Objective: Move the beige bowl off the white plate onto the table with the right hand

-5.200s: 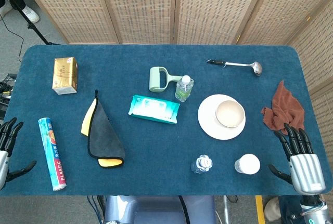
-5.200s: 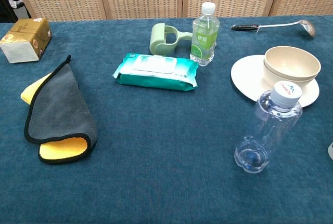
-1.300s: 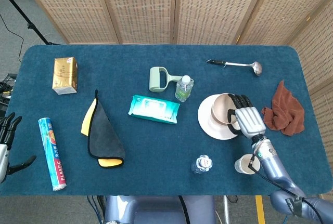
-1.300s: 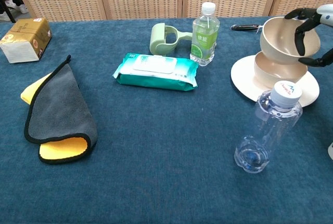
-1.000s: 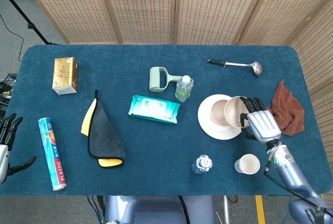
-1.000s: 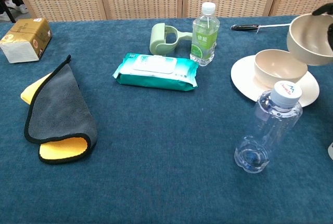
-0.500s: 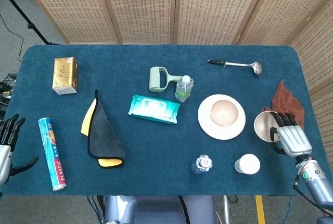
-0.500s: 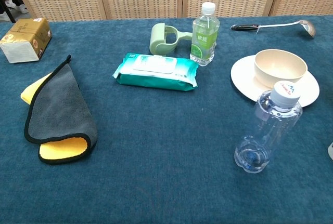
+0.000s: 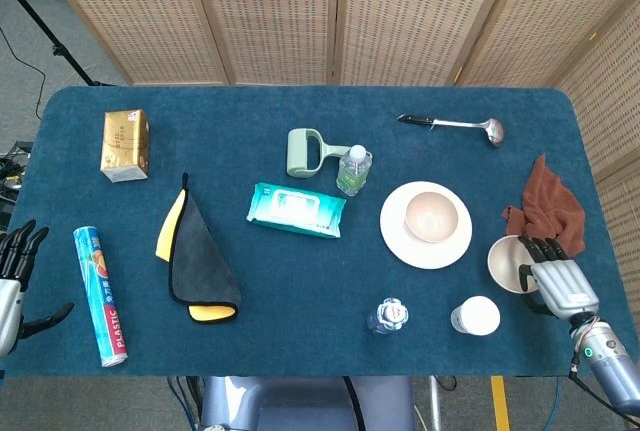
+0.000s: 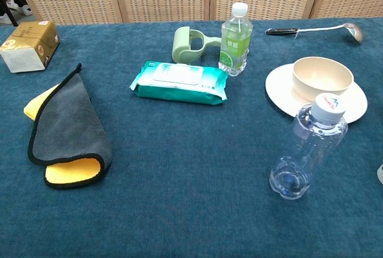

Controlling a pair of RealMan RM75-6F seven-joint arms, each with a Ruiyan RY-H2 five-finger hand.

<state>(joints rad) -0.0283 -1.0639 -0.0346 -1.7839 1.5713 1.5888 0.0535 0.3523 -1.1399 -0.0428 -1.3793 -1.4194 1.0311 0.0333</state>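
While gripped at its rim by the right hand (image 9: 556, 285), beige bowl (image 9: 506, 262) upright, mouth up, right of white plate (image 9: 400, 242); left hand (image 9: 12, 276) spread, empty

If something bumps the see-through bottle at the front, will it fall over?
Probably, yes. The clear bottle stands upright, tall on a narrow base, so a sideways nudge could tip it. It looks almost empty, so it is likely light and easy to knock. Once down, its round body would likely roll on the table.

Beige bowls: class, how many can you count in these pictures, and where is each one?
2. One beige bowl sits on the white plate; the other bowl is held by the right hand near the table's right edge, below the brown cloth.
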